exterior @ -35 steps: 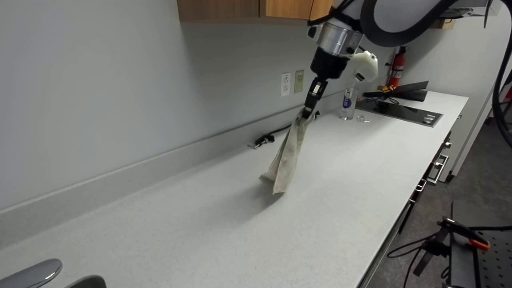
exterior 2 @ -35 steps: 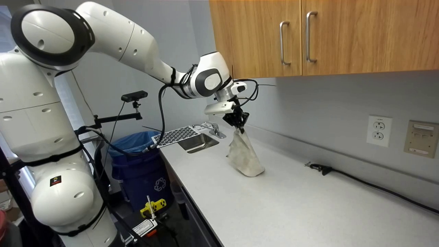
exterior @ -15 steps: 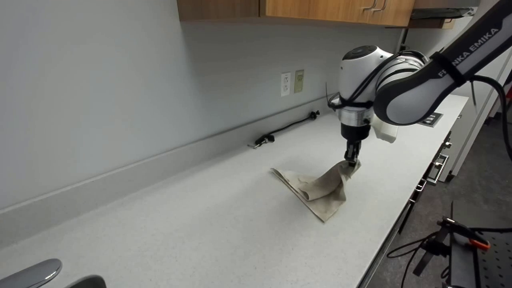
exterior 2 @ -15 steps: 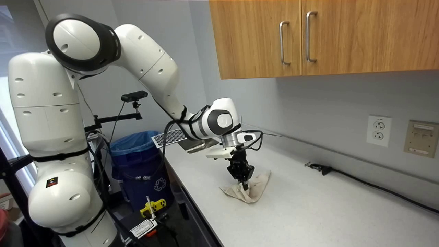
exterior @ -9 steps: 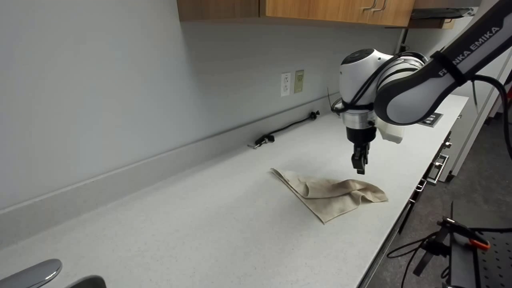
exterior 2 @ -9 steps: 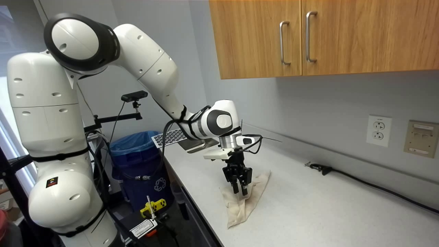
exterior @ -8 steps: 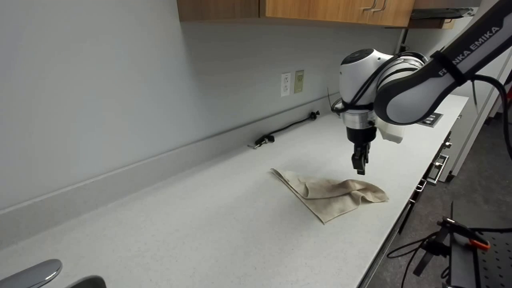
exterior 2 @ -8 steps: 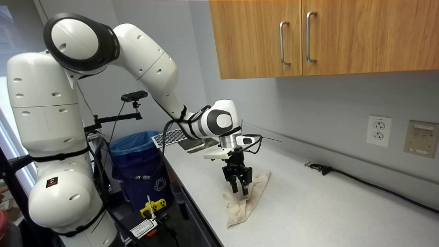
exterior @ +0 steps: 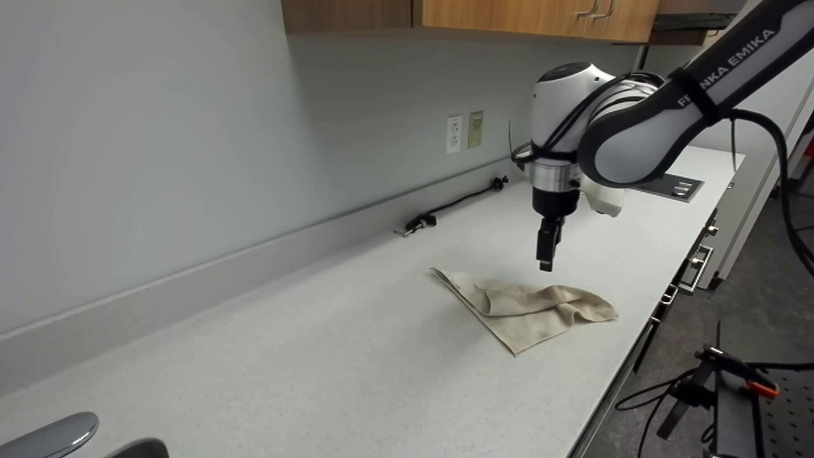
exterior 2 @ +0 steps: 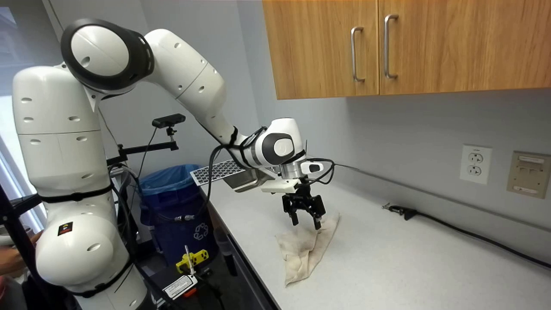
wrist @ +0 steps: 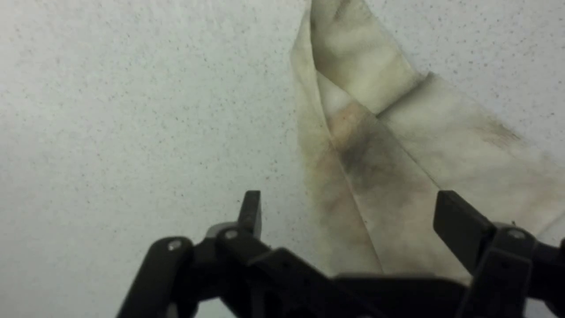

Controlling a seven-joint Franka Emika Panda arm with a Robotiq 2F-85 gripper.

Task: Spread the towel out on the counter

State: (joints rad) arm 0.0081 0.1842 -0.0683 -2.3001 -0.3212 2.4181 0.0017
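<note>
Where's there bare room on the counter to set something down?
Bare: counter between the towel and the gray fixture, and between the towel and the black cord. Crowded: above the towel, where the open gripper hangs.

The towel (wrist: 397,176) is tan with dark and pinkish patches. The counter (exterior: 305,356) is white with tiny dark dots. The gripper (exterior 2: 306,224) is black, the arm (exterior 2: 191,82) white and black, the cupboard (exterior 2: 430,47) streaky brown, the bin (exterior 2: 176,237) dark blue, the wall (exterior: 178,127) grey.

Gray wall (exterior: 210,140), wooden overhead cabinets (exterior 2: 413,45), metal handles (exterior 2: 386,47), white outlet (exterior 2: 475,164), dark floor (exterior: 753,305)
</note>
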